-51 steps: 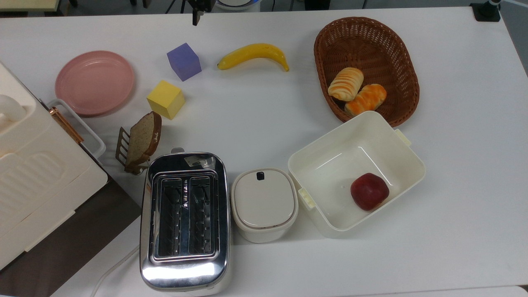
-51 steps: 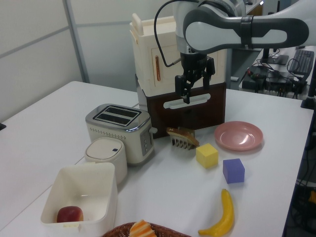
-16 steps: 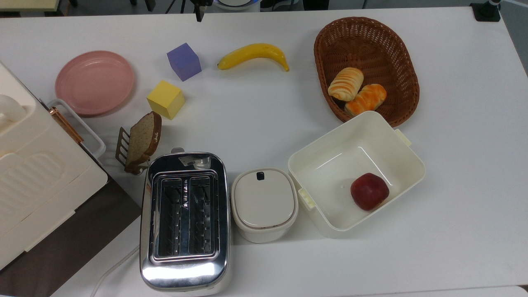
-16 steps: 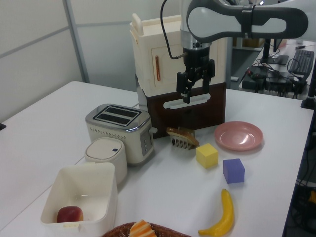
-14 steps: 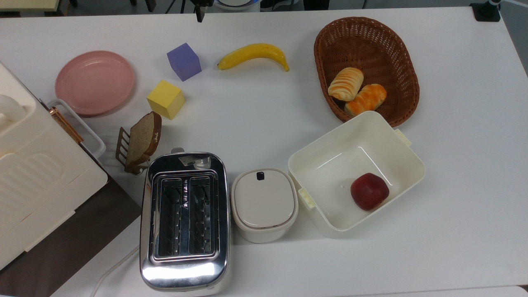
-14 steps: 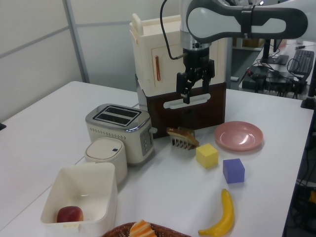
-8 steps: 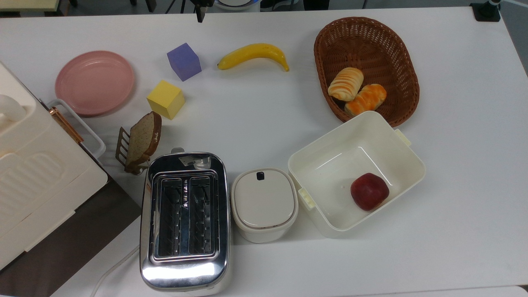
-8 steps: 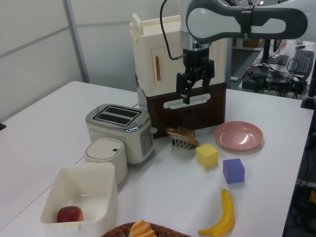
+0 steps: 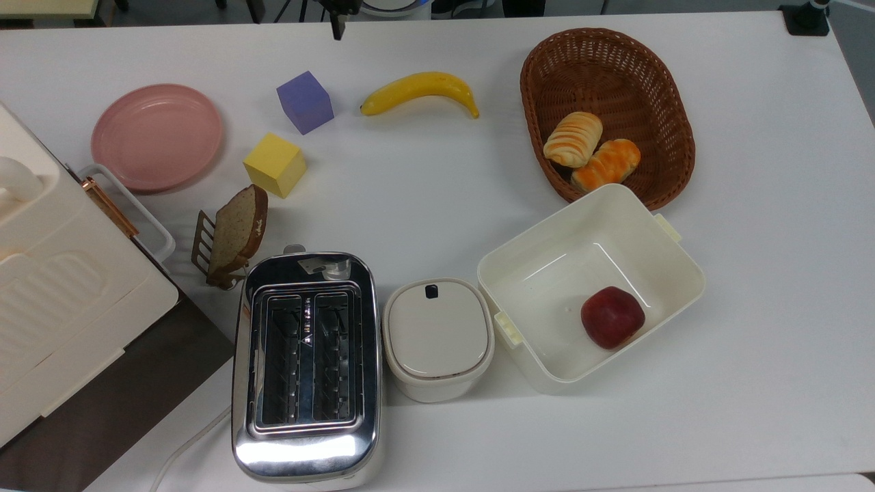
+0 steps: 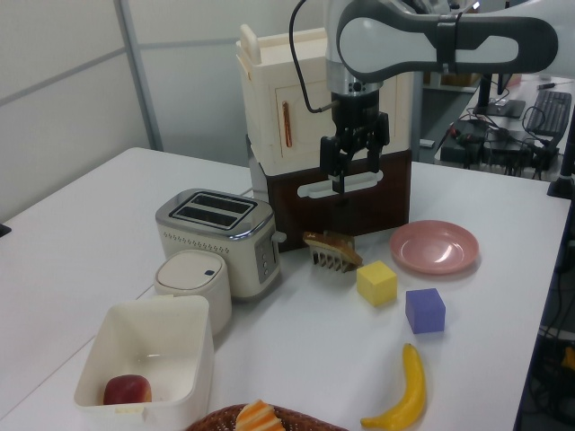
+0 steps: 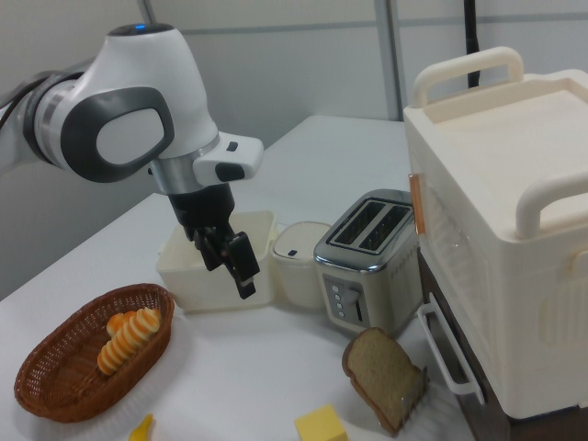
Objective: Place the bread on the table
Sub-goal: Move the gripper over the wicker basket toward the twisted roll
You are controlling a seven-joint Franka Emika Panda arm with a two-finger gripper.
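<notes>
Bread (image 9: 573, 139) sits in the wicker basket (image 9: 656, 75) w/ a deeper-orange glazed roll (image 9: 606, 164) touching it, on the top view's right; basket rests on the white worktop (image 9: 424, 184). Left view catches just the bread's top (image 10: 260, 417) at the bottom edge w/ a sliver of basket rim; right view shows both rolls in the basket (image 11: 55, 390) at lower left. Hand (image 10: 340, 183) hangs in the air well above the worktop, empty, nowhere near the basket; its fingers are wide open. In the right view the hand (image 11: 241, 272) points down in front of the white bin (image 11: 184, 266). Top view gives the bin's inside, a red apple (image 9: 612, 317) in it; the left view has the apple (image 10: 127, 391) too. Also on the worktop: banana (image 9: 418, 89), purple cube (image 9: 305, 102), yellow cube (image 9: 275, 165), pink plate (image 9: 157, 137), bread slice (image 9: 238, 231) leaning in a small rack, toaster (image 9: 305, 365), lidded white pot (image 9: 437, 337), big cream cabinet (image 11: 501, 230) at the right view's right.
</notes>
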